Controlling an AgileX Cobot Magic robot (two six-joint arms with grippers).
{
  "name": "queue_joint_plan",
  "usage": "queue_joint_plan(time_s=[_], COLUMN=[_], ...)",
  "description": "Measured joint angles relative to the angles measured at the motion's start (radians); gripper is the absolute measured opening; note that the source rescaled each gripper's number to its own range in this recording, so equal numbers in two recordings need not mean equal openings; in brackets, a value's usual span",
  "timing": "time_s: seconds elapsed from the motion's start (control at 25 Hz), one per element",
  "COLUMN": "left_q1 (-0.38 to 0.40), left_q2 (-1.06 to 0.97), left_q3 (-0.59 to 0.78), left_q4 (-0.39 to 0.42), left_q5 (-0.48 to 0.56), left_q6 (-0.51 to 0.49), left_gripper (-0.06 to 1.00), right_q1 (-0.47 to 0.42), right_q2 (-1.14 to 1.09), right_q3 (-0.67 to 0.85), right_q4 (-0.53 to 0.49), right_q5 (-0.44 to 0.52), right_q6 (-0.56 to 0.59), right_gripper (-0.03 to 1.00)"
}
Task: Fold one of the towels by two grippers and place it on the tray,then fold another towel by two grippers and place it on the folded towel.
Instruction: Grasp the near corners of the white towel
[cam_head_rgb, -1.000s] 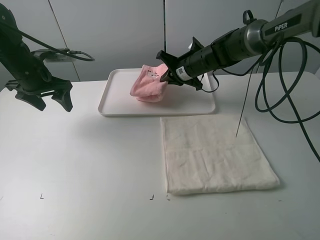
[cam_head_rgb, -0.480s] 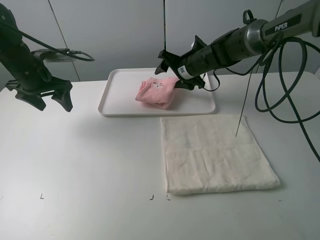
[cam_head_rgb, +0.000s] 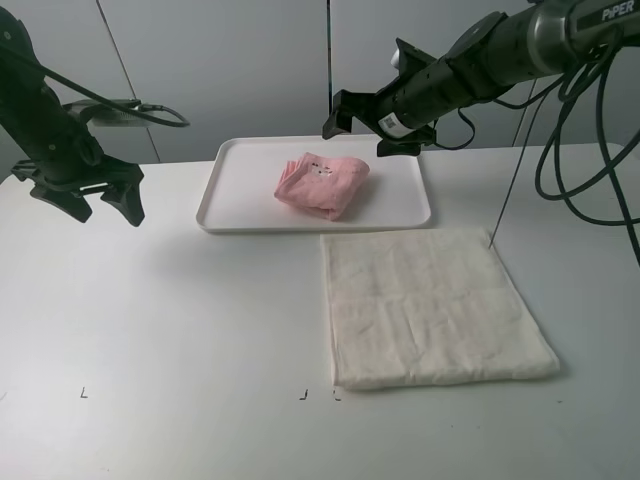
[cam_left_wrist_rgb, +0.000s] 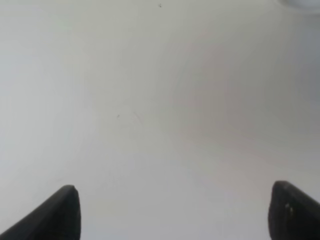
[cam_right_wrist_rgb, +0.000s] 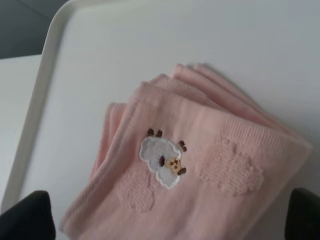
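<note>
Observed condition. The pink towel (cam_head_rgb: 322, 183) lay folded in a compact bundle on the white tray (cam_head_rgb: 215, 205), in the upper middle of the high view, set somewhat askew to the tray's edges. The right wrist view showed its embroidered patch facing up and several stacked folds along one side. The right gripper (cam_head_rgb: 365, 135) hung just above and behind the bundle with its jaws spread wide and nothing between them. The left gripper (cam_head_rgb: 105, 207) hovered over bare table (cam_head_rgb: 180, 320) at the left edge of the frame, also wide open and empty, well apart from both towels. The white towel (cam_head_rgb: 430, 305) lay flat in the lower right of the frame, its far edge just beside the tray's near rim.

Assessment. The first towel appeared to be placed; the step in hand was judged to be bringing both arms to the white towel.

Recommendations.
- Raise the right gripper straight clear of the bundle before swinging it, so a fingertip does not catch a fold.
- Bring the left arm across to the towel's left side. Each gripper should take one corner of the same edge.
- Pinch at the corners proper. Whether the cloth lay single or doubled could not be told from its edge, so grip all layers there.
- Lift both corners evenly and carry them over together, keeping the edge taut, so the fold lands square.
</note>
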Motion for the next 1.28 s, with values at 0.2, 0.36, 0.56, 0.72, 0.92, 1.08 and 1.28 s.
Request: queue_joint_plan(time_s=[0.2, 0.36, 0.56, 0.72, 0.92, 1.08, 1.28], left_q1=[-0.007, -0.05, -0.157, -0.232, -0.307, -0.363, -0.434], left_q2=[0.0, 0.0, 0.0, 0.0, 0.0, 0.0, 0.0], left_q3=[0.0, 0.0, 0.0, 0.0, 0.0, 0.0, 0.0], left_q4=[0.0, 0.006, 0.006, 0.004, 0.004, 0.004, 0.011], left_q5=[0.002, 0.002, -0.048, -0.071, -0.073, -0.095, -0.122], left_q6=[0.071, 0.17, 0.285, 0.379, 0.492, 0.562, 0.576], left_gripper=[0.96, 0.96, 0.96, 0.96, 0.96, 0.96, 0.96], right_q1=[-0.078, -0.133, -0.144, -0.144, -0.144, -0.144, -0.144], right_q2=[-0.106, -0.185, -0.315, -0.432, -0.548, -0.581, -0.583], right_q3=[0.0, 0.005, 0.13, 0.295, 0.468, 0.564, 0.648], right_q4=[-0.128, -0.263, -0.501, -0.549, -0.557, -0.579, -0.598], right_q5=[0.183, 0.311, 0.383, 0.422, 0.47, 0.54, 0.596], right_q6=[0.03, 0.03, -0.012, -0.162, -0.294, -0.434, -0.692], right_gripper=[1.0, 1.0, 1.0, 1.0, 1.0, 1.0, 1.0])
